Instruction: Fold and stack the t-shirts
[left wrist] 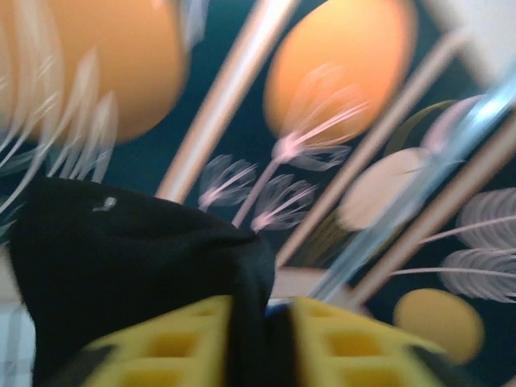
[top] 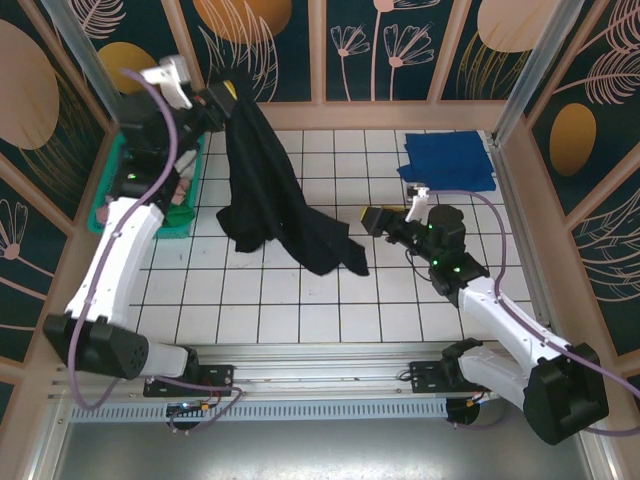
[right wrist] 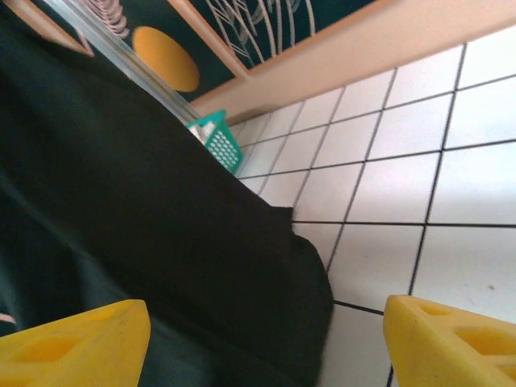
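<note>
left end effector [left wrist: 270, 339] grips the black t-shirt [top: 265, 190] aloft, so the right end effector [right wrist: 266, 347], spread wide, should take the trailing hem squarely to spread it flat.

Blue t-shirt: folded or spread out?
Folded. The royal-blue t-shirt lies as a compact rectangle with layered edges, no sleeves showing.

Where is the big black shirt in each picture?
Top external: the black t-shirt hangs left of centre from the left gripper.
Left wrist: lower left, pinched in that gripper.
Right wrist: across the left half.
Shared landmark: the teal basket, at the top view's left edge, behind the shirt's edge in the right wrist view.
</note>
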